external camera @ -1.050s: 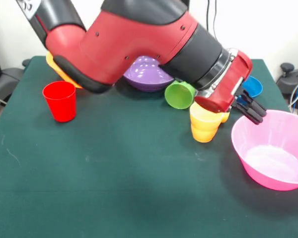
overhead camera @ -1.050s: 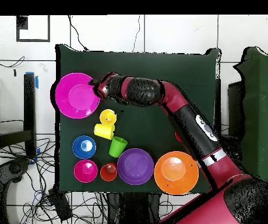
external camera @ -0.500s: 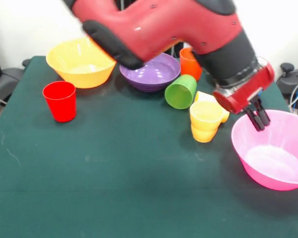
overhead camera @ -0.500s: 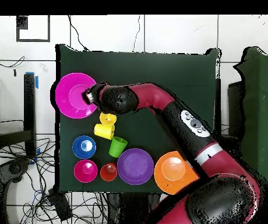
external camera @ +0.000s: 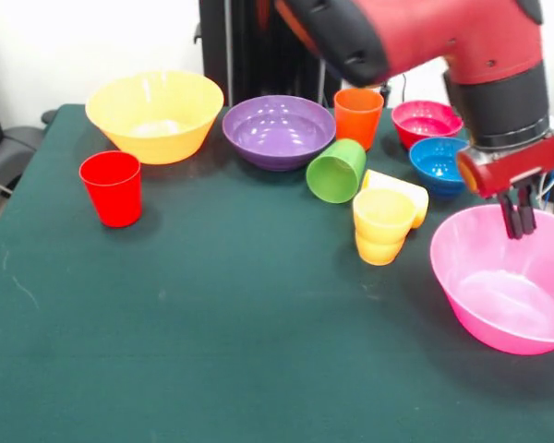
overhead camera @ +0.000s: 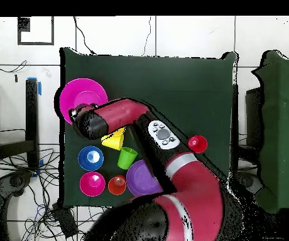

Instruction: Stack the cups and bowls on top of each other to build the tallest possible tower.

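Since the pink bowl (external camera: 504, 284) makes a broad base, we hang our nearly closed, empty jaws (external camera: 518, 213) above its back rim.

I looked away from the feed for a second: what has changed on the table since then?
The arm has come down from higher above the table and swung round, so the gripper now points down over the far rim of the hot pink bowl, fingers close together. It has taken hold of nothing. The two yellow cups, the green cup, the red cup and the other bowls have not moved.
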